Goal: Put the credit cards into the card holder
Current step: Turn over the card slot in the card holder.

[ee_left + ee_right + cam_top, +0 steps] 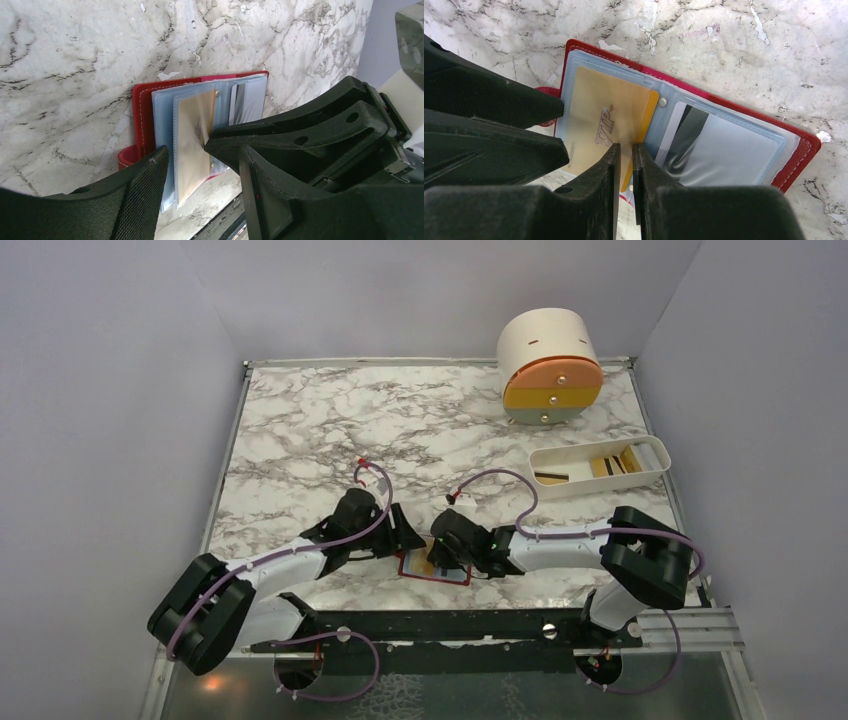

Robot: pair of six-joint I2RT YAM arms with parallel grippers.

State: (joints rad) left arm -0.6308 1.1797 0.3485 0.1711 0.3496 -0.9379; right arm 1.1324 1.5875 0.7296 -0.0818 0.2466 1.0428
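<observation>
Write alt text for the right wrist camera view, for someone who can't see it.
The right gripper presses on a tan card marked VIP, partly inside a clear sleeve of the open red card holder on a marble table. The left gripper sits at the holder's edge, frame left.

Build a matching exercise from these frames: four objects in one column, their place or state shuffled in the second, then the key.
Objects
1. card holder
2. tan card
3. white tray
4. round drawer unit

Place or state
A. pressed near its edge by the right gripper
B. standing at the far right corner
C. lying open between the two grippers
D. on the right side, with cards inside

Pairs: 1-C, 2-A, 3-D, 4-B
</observation>
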